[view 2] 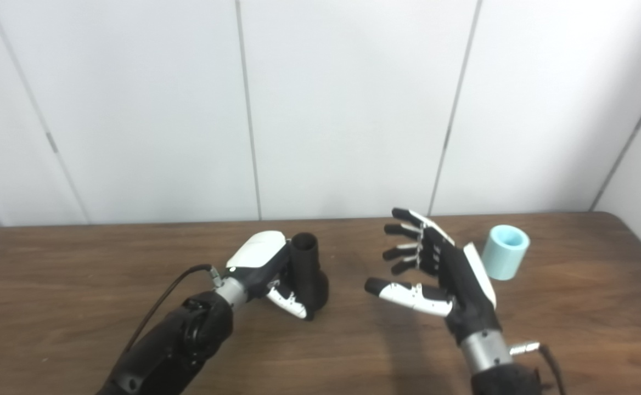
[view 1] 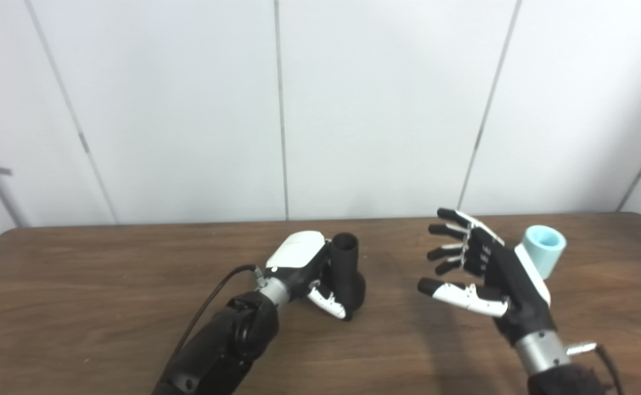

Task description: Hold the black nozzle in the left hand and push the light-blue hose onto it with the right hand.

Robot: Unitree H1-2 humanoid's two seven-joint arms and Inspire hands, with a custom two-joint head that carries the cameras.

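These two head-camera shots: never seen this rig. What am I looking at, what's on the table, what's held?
Both pictures come from two cameras set side by side on a humanoid robot's head, so they show one scene from slightly different spots. The two arms enter from the bottom edge, each ending in a hand with fingers and a thumb.

The left hand is wrapped around the black nozzle, which stands with its open end up and its base at the brown wooden table. The right hand is open, fingers spread, holding nothing.

The light-blue hose, a short tube piece, sits on the table beyond the right hand, toward the far right, apart from it in the right eye view. Behind is a white panelled wall.
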